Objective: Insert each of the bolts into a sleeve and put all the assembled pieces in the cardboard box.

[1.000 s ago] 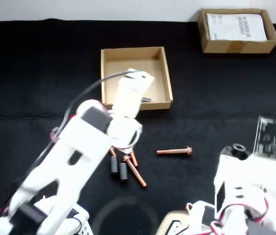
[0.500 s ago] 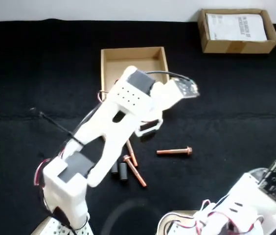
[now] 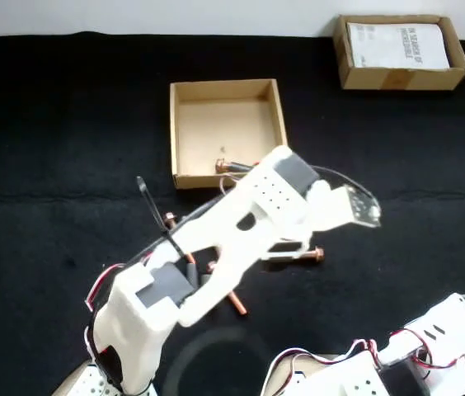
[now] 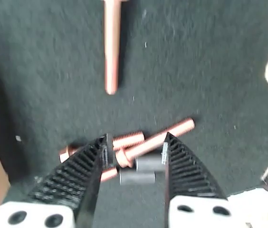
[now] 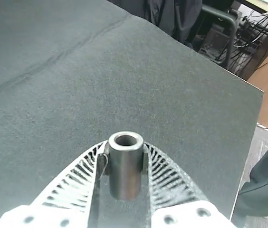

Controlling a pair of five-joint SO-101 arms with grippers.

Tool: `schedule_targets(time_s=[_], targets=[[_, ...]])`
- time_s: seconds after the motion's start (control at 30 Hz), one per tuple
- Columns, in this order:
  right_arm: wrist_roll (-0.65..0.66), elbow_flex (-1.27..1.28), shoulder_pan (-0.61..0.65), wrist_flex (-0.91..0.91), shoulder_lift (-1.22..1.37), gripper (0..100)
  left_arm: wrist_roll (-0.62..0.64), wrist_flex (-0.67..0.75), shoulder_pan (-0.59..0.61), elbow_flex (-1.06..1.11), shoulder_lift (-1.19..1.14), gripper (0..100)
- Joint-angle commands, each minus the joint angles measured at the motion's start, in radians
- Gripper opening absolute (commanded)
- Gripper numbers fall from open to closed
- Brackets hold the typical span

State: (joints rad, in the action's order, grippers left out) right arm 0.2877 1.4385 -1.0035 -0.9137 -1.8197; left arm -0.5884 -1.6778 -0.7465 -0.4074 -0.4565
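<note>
In the left wrist view my left gripper (image 4: 134, 142) is open and empty above a cluster of copper bolts (image 4: 155, 140) and two dark sleeves (image 4: 142, 164). A single bolt (image 4: 111, 47) lies farther off. From the high view, the left arm (image 3: 257, 206) stretches over the mat just in front of the cardboard box (image 3: 185, 132), covering part of a bolt (image 3: 298, 256). One assembled piece (image 3: 232, 167) lies in the box by its front wall. My right gripper (image 5: 126, 152) is shut on an upright dark sleeve (image 5: 125, 166), and its arm (image 3: 430, 346) sits at the front right.
A second cardboard box (image 3: 397, 78) holding a white sheet stands at the back right. A loose bolt (image 3: 237, 301) and a sleeve (image 3: 190, 268) lie beneath the left arm's middle. The table is covered by a black mat (image 3: 68, 124), with open room at left.
The left arm swung from over the cardboard box to the right and forward, uncovering a piece lying in the box. The right arm drew back toward the front right corner.
</note>
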Motion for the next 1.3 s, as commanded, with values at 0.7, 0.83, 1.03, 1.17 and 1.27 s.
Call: schedule_targets(time_s=[0.7, 0.83, 1.03, 1.17, 1.27], targets=[[0.043, 0.074, -0.01, 0.137, -0.005, 0.8, 0.041, 0.21, -0.062, -0.381, -0.32, 18], [0.048, 0.074, -0.01, 0.137, -0.005, 0.8, 0.041, 0.141, -0.064, -0.529, -0.424, 18], [0.046, 0.076, -0.008, 0.137, 0.001, 0.8, 0.038, 0.006, -0.051, -0.734, -0.539, 18], [0.046, 0.076, -0.004, 0.137, 0.004, 0.8, 0.038, -0.031, -0.041, -0.805, -0.579, 18], [0.048, 0.076, -0.002, 0.139, -0.001, 0.8, 0.038, -0.029, -0.027, -0.806, -0.608, 18]])
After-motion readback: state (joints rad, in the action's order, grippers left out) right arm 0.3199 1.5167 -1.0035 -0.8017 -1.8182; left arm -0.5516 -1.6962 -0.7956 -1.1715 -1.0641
